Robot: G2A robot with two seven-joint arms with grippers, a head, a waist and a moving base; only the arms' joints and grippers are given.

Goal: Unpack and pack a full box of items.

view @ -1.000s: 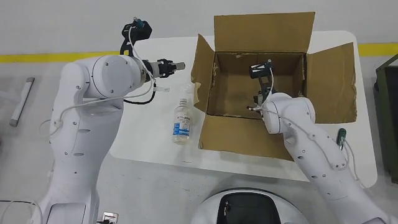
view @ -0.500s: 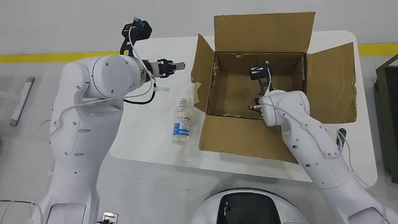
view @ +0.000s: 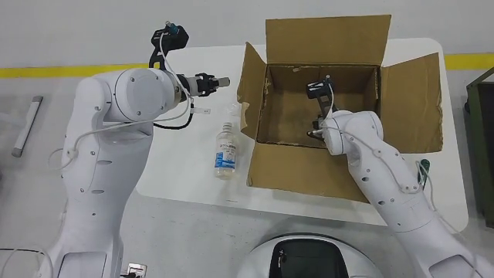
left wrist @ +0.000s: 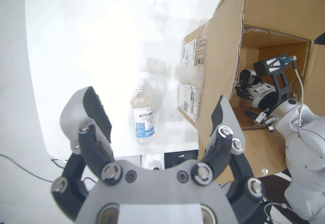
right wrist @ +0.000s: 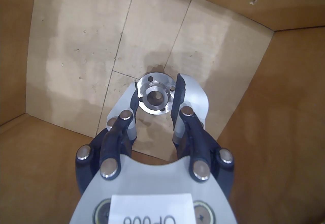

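An open cardboard box (view: 324, 42) stands on the white table (view: 177, 177), flaps spread. My right gripper (right wrist: 156, 94) is down inside it, low over the box floor (right wrist: 101, 44). Its two pads sit on opposite sides of a round metal flange (right wrist: 155, 85) with a centre hole, not yet shut on it. In the left wrist view that gripper (left wrist: 242, 87) shows behind the box's left flap (left wrist: 228, 39). A clear labelled bottle (view: 225, 151) lies on the table just left of the box (left wrist: 193, 77). My left gripper (view: 220, 83) hovers above the table behind the bottle (left wrist: 143, 118), open and holding nothing.
A green-handled tool (view: 422, 168) lies on the table by the box's right flap. A dark green bin (view: 480, 123) stands off the table's right edge. A strip of tape (left wrist: 165, 68) hangs from the box's left side. Bare tabletop lies left of the bottle.
My right arm has shifted slightly leftward inside the box. The left arm and the bottle have not moved.
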